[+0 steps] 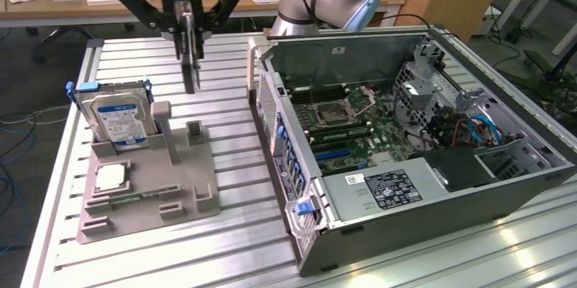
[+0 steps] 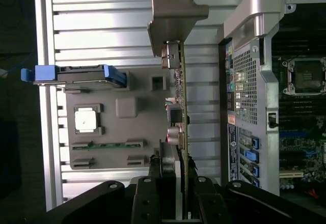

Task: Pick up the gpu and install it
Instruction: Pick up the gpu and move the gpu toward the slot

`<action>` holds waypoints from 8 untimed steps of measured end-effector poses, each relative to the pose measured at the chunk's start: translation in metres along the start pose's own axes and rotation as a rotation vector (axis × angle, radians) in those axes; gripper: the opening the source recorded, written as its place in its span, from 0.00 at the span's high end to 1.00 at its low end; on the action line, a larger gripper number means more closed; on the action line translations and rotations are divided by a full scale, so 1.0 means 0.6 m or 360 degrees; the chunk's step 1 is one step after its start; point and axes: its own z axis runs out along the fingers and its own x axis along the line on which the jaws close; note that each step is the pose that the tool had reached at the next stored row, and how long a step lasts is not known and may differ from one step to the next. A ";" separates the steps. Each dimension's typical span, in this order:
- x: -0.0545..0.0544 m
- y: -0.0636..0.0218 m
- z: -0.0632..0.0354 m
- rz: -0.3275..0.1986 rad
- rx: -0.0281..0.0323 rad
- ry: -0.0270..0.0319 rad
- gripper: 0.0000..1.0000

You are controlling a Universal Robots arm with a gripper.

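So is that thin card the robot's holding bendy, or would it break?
Probably stiff: the card hangs straight, gripped only at one end. Likely fragile, since small parts stick out from its face. Being so thin, it would probably topple if stood on edge.

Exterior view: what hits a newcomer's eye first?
The black pincer holds the gpu edge-on above the slatted table, toward the exterior view's left. To the exterior view's right lies the open computer case, motherboard exposed; a blue-labelled hard drive stands in the grey fixture beside it.
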 end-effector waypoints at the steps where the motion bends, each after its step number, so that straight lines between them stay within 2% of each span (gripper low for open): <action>1: -0.007 0.000 0.000 0.0000 0.00003 0.00004 0.72; 8: -0.032 0.002 0.000 -0.0059 0.00004 0.00028 0.72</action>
